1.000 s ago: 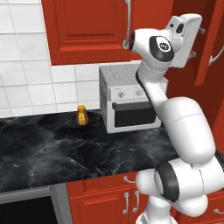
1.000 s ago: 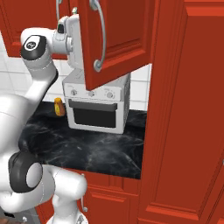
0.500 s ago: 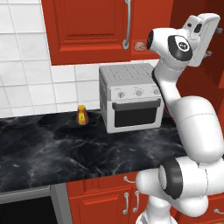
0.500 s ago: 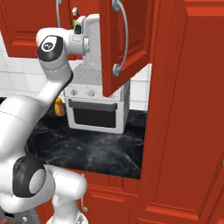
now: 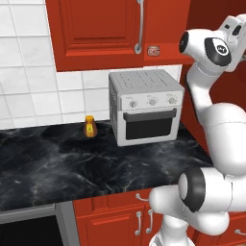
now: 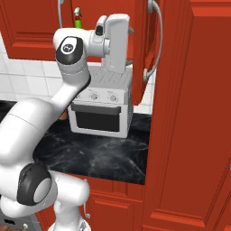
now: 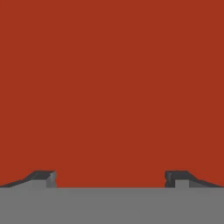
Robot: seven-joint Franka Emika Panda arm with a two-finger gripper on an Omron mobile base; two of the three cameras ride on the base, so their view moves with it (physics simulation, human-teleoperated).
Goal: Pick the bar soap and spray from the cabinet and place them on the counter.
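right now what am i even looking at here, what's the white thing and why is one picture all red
The white thing is a robot arm in a simulated kitchen. Two pictures come from cameras behind it, one on each side. The third looks out from its hand: the red is a cabinet surface close up, and the two dark tips at the bottom are its pincer, open and holding nothing. On the black counter stand a toaster oven and a small orange bottle. On the cabinet's shelf lies a bar soap; the spray stands up there too.
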